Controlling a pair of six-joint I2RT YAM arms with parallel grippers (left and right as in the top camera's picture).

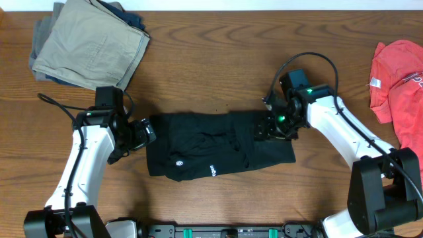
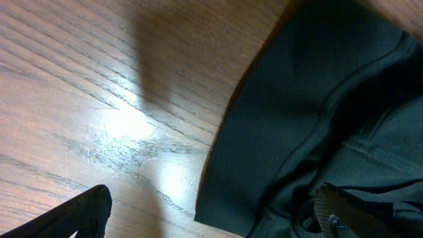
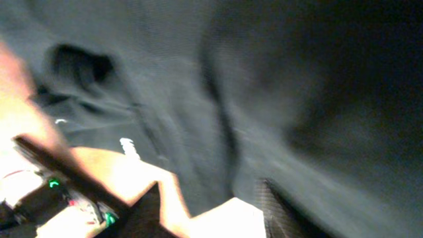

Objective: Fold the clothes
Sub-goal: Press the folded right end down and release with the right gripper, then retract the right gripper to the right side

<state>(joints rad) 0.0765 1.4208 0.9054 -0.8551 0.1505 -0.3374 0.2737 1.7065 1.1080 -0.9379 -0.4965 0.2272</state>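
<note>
The black garment (image 1: 218,145) lies partly folded and rumpled at the table's centre, its white round logo (image 1: 178,164) and white lettering (image 1: 213,170) near the front edge. My left gripper (image 1: 147,132) is at its left edge. In the left wrist view the gripper's fingers (image 2: 211,218) are wide apart, open, with the garment's corner (image 2: 317,106) between them on the wood. My right gripper (image 1: 268,125) is over the garment's upper right part. The right wrist view is blurred: the gripper's fingers (image 3: 218,211) are apart, over the black cloth (image 3: 264,86) and its edge.
Folded khaki trousers (image 1: 89,43) lie on darker clothes at the back left. A red T-shirt (image 1: 396,79) lies at the right edge. Both arms' cables run close to the garment. Bare wood (image 2: 99,99) lies left of the garment.
</note>
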